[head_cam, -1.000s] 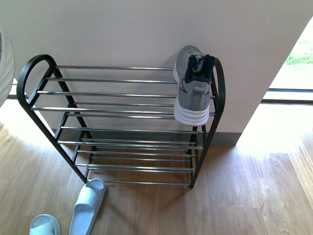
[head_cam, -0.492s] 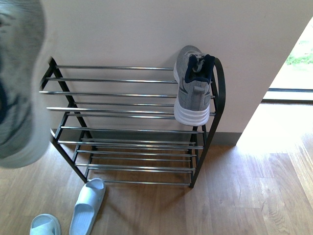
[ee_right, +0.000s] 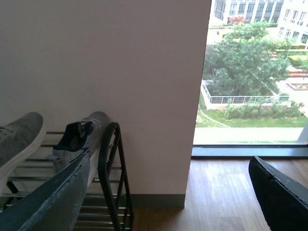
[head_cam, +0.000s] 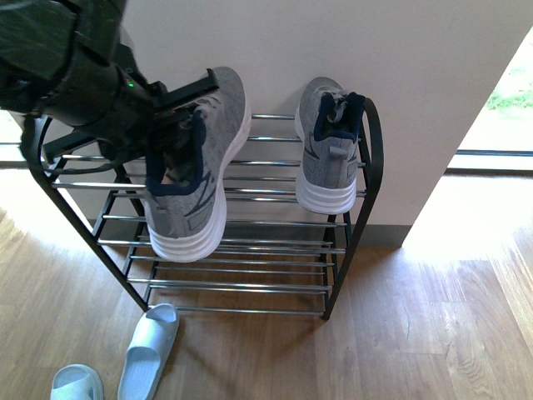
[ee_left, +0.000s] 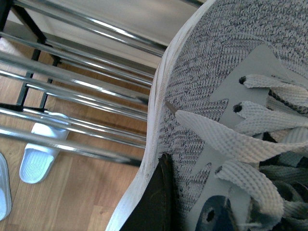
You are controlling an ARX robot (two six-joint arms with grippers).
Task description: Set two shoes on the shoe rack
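Observation:
My left gripper (head_cam: 178,118) is shut on a grey knit sneaker (head_cam: 200,171) at its navy collar and holds it heel-down over the left half of the shoe rack (head_cam: 250,286). In the left wrist view the sneaker's (ee_left: 207,72) knit side and white laces fill the right half of the picture, with one dark finger (ee_left: 156,202) pressed against it. A second grey sneaker (head_cam: 329,150) rests on the top bars at the rack's right end. The right gripper (ee_right: 168,192) is open and holds nothing; it faces the rack's right end frame (ee_right: 108,159) from a distance.
Two pale slide sandals (head_cam: 148,350) (head_cam: 77,383) lie on the wooden floor in front of the rack's left side. A white wall (head_cam: 250,50) stands directly behind the rack. A large window (ee_right: 255,72) opens to the right of the wall.
The left arm has swung in from the left edge with the sneaker, which now hangs over the rack's left half. The sneaker on the right end and the sandals stayed put.

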